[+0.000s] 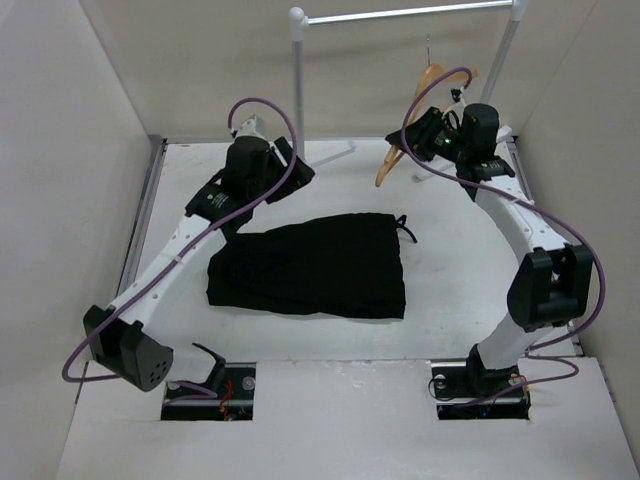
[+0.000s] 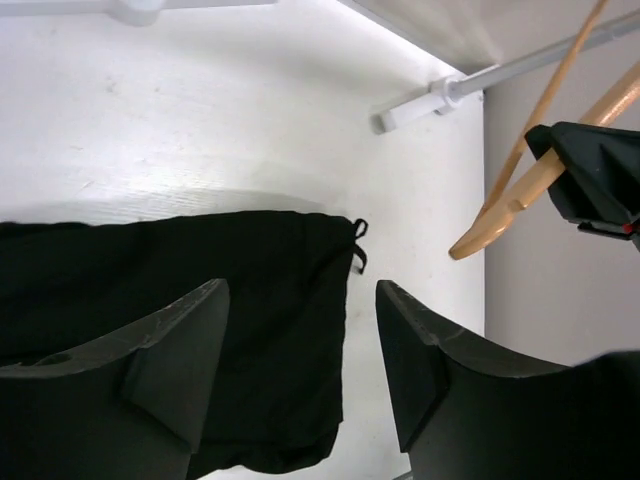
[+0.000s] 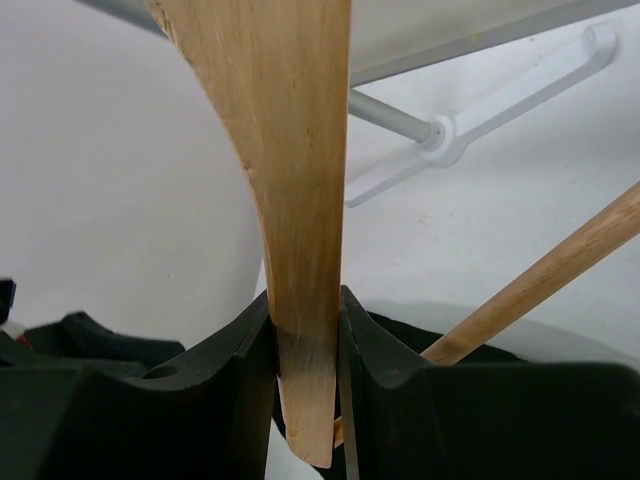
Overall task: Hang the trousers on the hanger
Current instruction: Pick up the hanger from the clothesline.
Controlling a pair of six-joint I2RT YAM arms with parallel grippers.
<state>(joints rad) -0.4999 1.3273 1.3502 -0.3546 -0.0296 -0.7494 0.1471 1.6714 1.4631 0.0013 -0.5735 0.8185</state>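
Note:
The black trousers (image 1: 310,265) lie folded flat in the middle of the white table, a drawstring at their right corner. In the left wrist view the trousers (image 2: 200,300) fill the lower left. My left gripper (image 2: 300,360) hovers open beyond their far edge, with nothing between its fingers. In the top view the left gripper (image 1: 292,170) is beyond the cloth's far left corner. The wooden hanger (image 1: 392,160) hangs tilted at the back right. My right gripper (image 3: 305,360) is shut on one arm of the hanger (image 3: 300,150); its crossbar (image 3: 540,280) slants to the right.
A silver clothes rail (image 1: 400,15) spans the back on white posts (image 1: 297,70), and its foot (image 3: 450,135) rests on the table. White walls enclose left, back and right. The right gripper (image 2: 600,180) and hanger (image 2: 520,195) show at the left wrist view's right edge.

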